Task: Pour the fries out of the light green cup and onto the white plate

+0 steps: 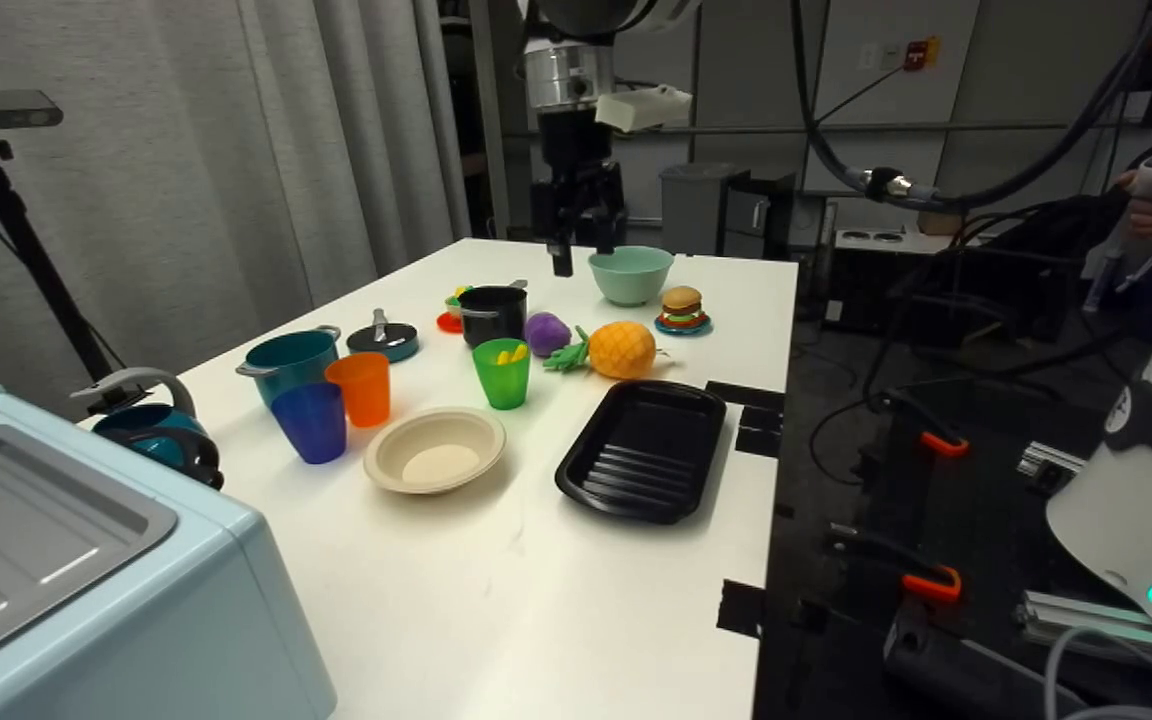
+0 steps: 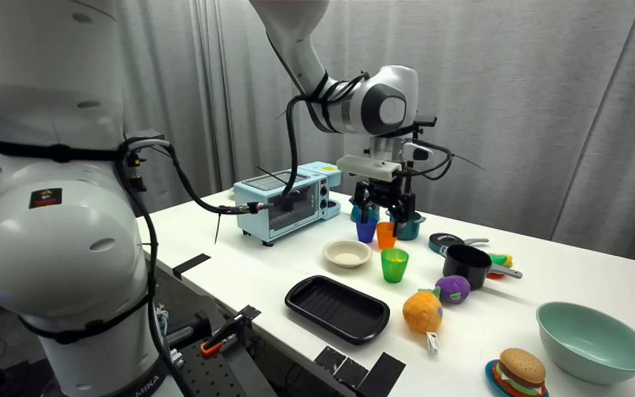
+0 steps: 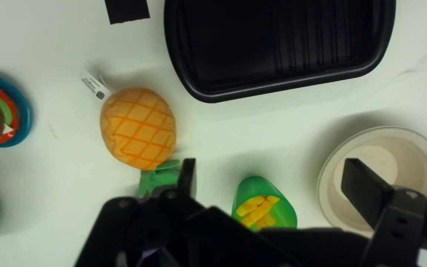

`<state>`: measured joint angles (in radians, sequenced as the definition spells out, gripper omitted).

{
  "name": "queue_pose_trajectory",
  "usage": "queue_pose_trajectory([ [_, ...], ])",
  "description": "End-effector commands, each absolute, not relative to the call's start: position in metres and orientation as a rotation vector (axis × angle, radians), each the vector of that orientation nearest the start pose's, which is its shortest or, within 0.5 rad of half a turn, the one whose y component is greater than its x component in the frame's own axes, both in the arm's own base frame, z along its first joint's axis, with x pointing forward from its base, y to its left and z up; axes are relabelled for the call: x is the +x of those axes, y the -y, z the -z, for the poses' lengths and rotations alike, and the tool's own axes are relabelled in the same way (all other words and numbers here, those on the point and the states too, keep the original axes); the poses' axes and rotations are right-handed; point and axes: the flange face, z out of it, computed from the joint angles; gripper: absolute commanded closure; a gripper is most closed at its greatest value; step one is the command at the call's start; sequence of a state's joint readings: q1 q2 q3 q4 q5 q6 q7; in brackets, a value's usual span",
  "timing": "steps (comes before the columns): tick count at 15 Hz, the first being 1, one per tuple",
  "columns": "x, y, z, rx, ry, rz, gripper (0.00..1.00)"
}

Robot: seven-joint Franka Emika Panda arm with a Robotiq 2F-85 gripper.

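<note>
The light green cup stands upright on the table in both exterior views [image 1: 503, 388] [image 2: 393, 271]. It also shows in the wrist view [image 3: 255, 187], partly covered by the gripper. The yellow fries [image 3: 257, 210] lie inside the cup, and their tops show in both exterior views [image 1: 514, 355] [image 2: 399, 260]. The white plate [image 1: 436, 465] sits beside the cup and holds nothing; it also shows in the wrist view [image 3: 373, 157]. My gripper [image 3: 271, 165] is open and empty, well above the table. In the wrist view the cup appears between the fingers, and one finger overlaps the plate.
A black ridged tray [image 1: 651, 450] and a plush pineapple [image 1: 622, 350] lie near the cup. A blue cup [image 1: 311, 422] and an orange cup [image 1: 360, 388] stand beside the plate. A black pot [image 2: 465, 267], a purple plush [image 2: 452, 289] and a green bowl [image 2: 593, 342] stand farther along.
</note>
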<state>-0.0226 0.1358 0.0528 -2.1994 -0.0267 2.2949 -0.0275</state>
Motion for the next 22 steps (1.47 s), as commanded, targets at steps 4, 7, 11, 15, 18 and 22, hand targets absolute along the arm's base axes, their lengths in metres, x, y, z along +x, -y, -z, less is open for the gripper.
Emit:
queue_pose_trajectory([
  [4,0.55,-0.073,-0.304,-3.099,0.384,-0.062,0.0],
  [7,0.544,-0.075,-0.303,-3.116,0.352,-0.092,0.0],
  [11,0.544,-0.076,-0.303,-3.115,0.356,-0.092,0.0],
  [15,0.544,-0.076,-0.303,-3.115,0.356,-0.092,0.0],
  [18,0.555,-0.075,-0.298,-3.136,0.316,-0.083,0.0],
  [22,0.579,-0.062,-0.288,-3.169,0.279,-0.065,0.0],
])
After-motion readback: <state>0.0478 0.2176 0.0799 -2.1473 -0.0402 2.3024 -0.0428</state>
